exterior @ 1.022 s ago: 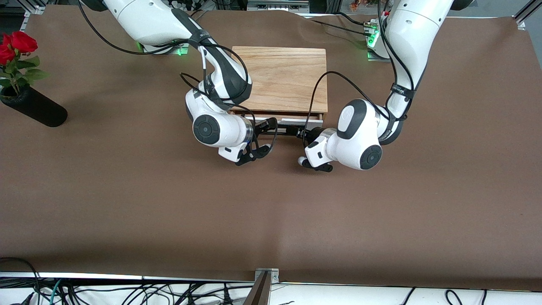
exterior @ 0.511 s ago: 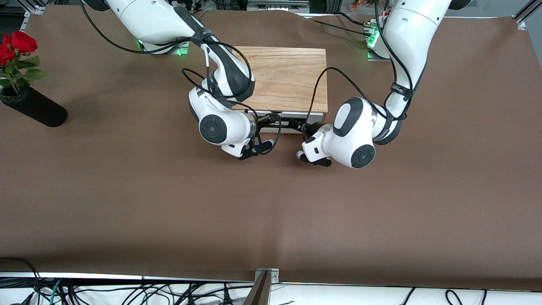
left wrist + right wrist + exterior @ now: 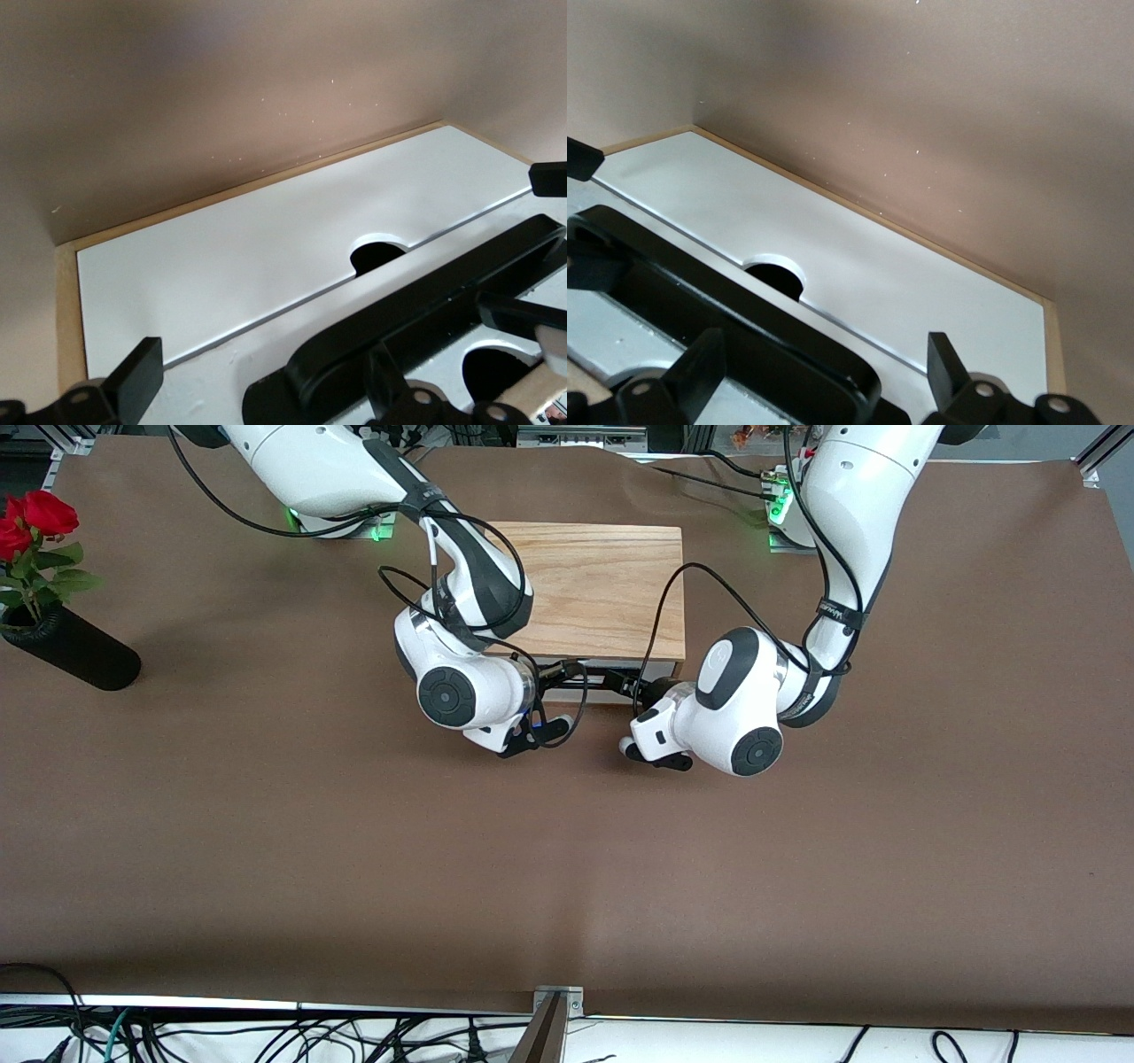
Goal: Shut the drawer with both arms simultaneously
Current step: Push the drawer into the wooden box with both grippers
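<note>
Both grippers meet at the drawer (image 3: 592, 684) front, set into the wooden box (image 3: 598, 589) mid-worktop (image 3: 567, 868), between the two arm bases. The left gripper (image 3: 640, 688) and right gripper (image 3: 567, 679) each hold their jaws apart astride the black handle (image 3: 416, 314), not clamped on it. The white panel looks nearly flush with the box. A clean finish likely calls for equal, level pushing from both arms, so the drawer does not skew.

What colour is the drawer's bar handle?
Black; the drawer's bar handle stands out against the white front panel, clearest in the left wrist view.
</note>
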`<state>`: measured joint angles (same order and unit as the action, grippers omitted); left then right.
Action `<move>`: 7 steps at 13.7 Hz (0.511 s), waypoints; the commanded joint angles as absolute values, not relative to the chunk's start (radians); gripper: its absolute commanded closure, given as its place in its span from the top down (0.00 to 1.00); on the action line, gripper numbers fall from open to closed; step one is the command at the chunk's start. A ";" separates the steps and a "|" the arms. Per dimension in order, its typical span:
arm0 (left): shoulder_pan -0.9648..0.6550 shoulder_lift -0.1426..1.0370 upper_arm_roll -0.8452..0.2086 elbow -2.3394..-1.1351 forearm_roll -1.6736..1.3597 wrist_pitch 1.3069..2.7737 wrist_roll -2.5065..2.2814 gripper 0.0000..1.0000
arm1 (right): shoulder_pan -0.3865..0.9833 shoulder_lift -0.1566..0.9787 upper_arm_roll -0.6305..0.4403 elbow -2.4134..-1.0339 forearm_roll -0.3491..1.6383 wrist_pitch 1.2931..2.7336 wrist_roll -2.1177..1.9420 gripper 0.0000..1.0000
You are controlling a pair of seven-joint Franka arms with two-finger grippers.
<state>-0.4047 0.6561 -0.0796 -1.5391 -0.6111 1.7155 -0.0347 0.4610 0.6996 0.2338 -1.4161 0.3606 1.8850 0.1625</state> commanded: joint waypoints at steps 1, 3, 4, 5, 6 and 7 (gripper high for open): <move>-0.387 0.595 -0.069 -1.543 -0.578 1.652 -0.054 1.00 | 0.472 0.701 0.233 -1.425 0.364 1.838 0.164 1.00; -0.364 0.560 -0.066 -1.543 -0.577 1.628 -0.054 1.00 | 0.471 0.701 0.233 -1.395 0.364 1.841 0.164 1.00; -0.342 0.539 -0.061 -1.542 -0.568 1.617 -0.054 1.00 | 0.471 0.701 0.232 -1.379 0.361 1.841 0.164 1.00; -0.322 0.513 -0.061 -1.536 -0.555 1.603 -0.054 1.00 | 0.468 0.700 0.232 -1.358 0.360 1.838 0.166 1.00; -0.304 0.494 -0.060 -1.523 -0.520 1.579 -0.054 1.00 | 0.465 0.696 0.230 -1.335 0.357 1.835 0.166 1.00; -0.287 0.471 -0.060 -1.505 -0.467 1.557 -0.054 1.00 | 0.462 0.690 0.226 -1.319 0.356 1.833 0.166 1.00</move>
<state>-0.3188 0.5248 -0.0549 -1.5243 -0.5470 1.6046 -0.0352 0.4623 0.6993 0.2332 -1.3691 0.3599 1.8677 0.1617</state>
